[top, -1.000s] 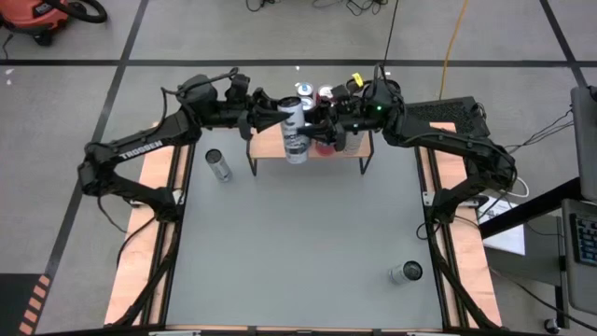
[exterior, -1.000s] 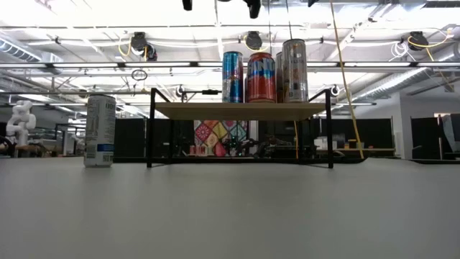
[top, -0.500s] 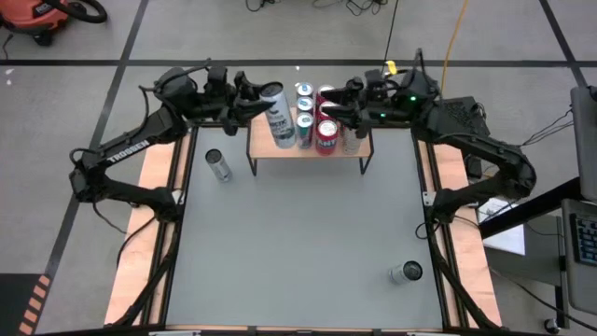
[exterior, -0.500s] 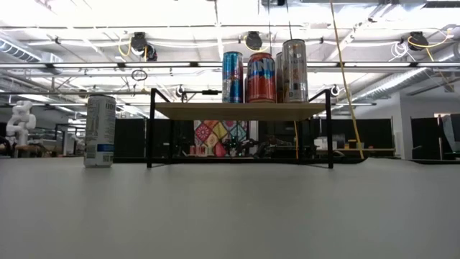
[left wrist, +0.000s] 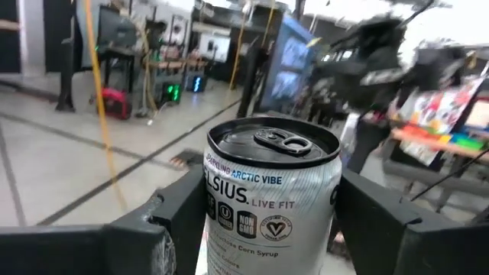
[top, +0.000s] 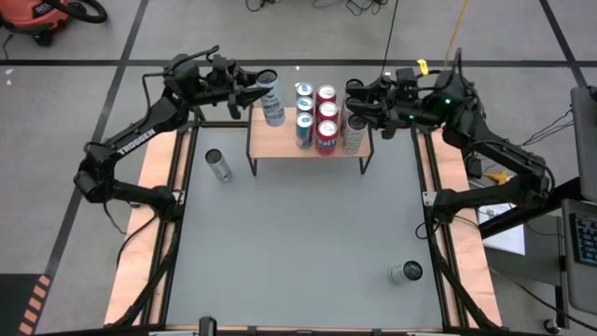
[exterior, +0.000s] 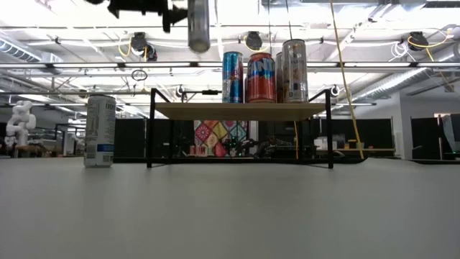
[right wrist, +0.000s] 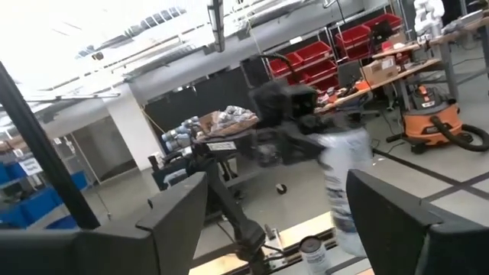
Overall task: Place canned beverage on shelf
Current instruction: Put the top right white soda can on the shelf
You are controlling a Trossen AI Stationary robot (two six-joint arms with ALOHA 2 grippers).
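**Can held above shelf's left end, not yet set down**

Can (top: 270,97) sits clamped in the left hand (top: 250,92), raised over the shelf (top: 280,138). We judge placement pending: lower it upright onto the bare wood. The right hand (top: 359,100) hovers apart, empty, near the shelved cans (top: 322,119). We count about eight shelved, two on the worktop (top: 298,243), one held.

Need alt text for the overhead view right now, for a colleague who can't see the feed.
The left end effector holds a white can above the left end of the shelf, whose middle and right already carry cans. The right end effector hovers empty at the shelf's right end; two more cans stand on the grey table.
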